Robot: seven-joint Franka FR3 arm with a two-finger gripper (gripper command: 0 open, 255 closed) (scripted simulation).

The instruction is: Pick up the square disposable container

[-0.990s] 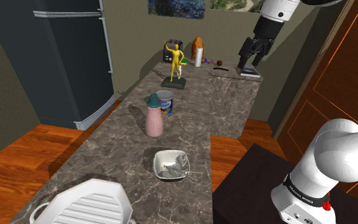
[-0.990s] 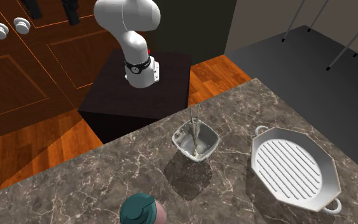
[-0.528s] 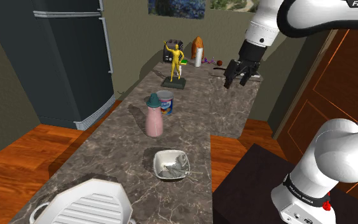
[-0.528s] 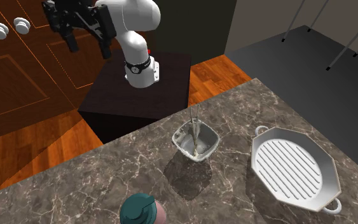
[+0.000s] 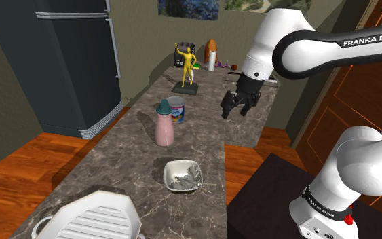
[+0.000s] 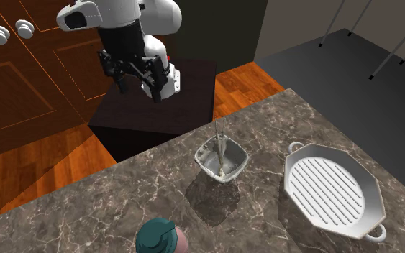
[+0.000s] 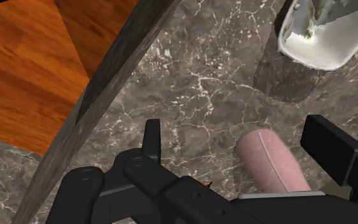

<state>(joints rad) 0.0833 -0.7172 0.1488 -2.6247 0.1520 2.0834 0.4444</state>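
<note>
Marble counter (image 5: 131, 159), dark and white-veined, long, with a step in its edge facing the stand.

White arm (image 5: 298, 47): arched over the far half of the counter, wrist turned down.

Pan (image 6: 334, 188), white, ribbed, eight-sided. In the shoulder view it lies at the near end, at 7 o'clock from the container.

Bottle (image 5: 164, 126), pink with a teal cap, upright at mid-counter.

Container (image 5: 182, 176): square, whitish, sloping walls, something grey and crumpled inside that I cannot make out. It sits on the counter at 5 o'clock from the bottle in the shoulder view, close to the stand-side edge, touching nothing.

Gripper (image 5: 234, 113): black, fingers spread wide, nothing between them. It hangs in the air at 1 o'clock from the container in the shoulder view, well apart from it.

Handling, as I judge it: light, thin-walled, likely to flex or buckle if pinched hard, and apt to skid on the smooth stone. Best hold is one wall at the rim, one finger inside and one outside, squeezed gently.
</note>
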